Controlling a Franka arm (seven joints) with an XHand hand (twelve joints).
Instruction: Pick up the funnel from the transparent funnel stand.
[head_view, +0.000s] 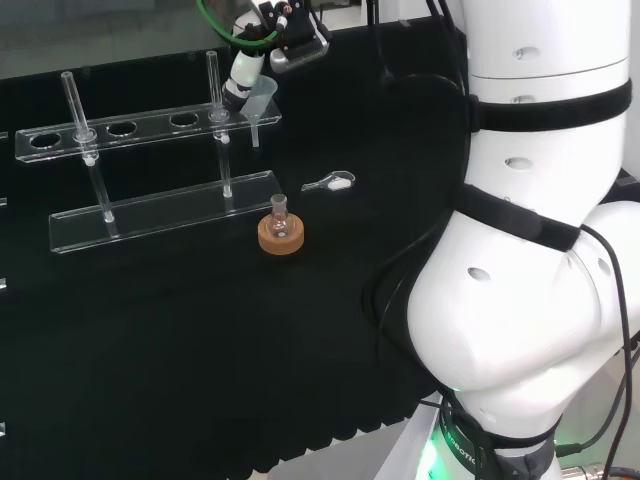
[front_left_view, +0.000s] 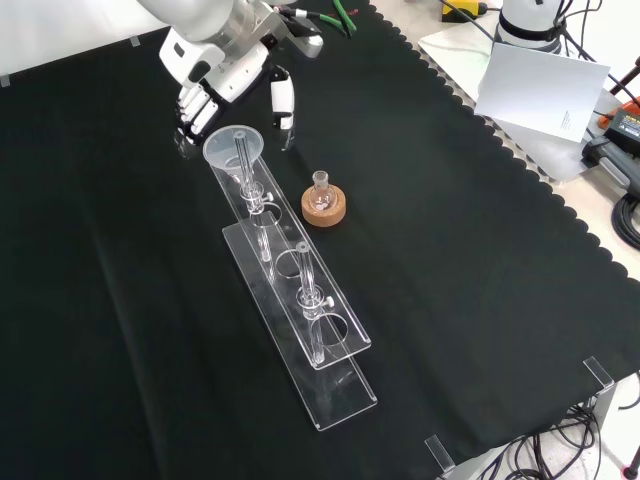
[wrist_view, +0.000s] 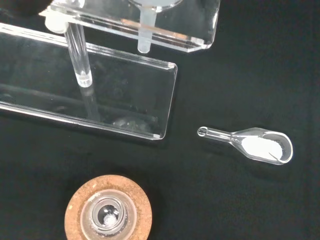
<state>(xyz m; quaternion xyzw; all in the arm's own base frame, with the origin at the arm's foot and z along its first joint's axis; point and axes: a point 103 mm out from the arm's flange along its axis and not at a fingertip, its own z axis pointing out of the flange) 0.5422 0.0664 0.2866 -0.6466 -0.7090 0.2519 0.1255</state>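
Observation:
A clear funnel (head_view: 262, 96) (front_left_view: 233, 148) sits in the end hole of the transparent stand (head_view: 150, 132) (front_left_view: 318, 330), and its stem (wrist_view: 144, 31) hangs through the top shelf. The black and white hand (head_view: 245, 70) (front_left_view: 215, 85) hovers just over and beside the funnel. Its fingers (front_left_view: 192, 105) and thumb (front_left_view: 283, 100) are spread apart to either side of the funnel's rim, and I see no closed hold on it. The hand is open.
A small glass flask on a cork ring (head_view: 280, 232) (front_left_view: 325, 205) (wrist_view: 108, 212) stands close by the stand's base (wrist_view: 125, 100). A glass spoon with white powder (head_view: 332, 182) (wrist_view: 257, 145) lies on the cloth near it. The arm's white links (head_view: 540, 240) take up the head view's right.

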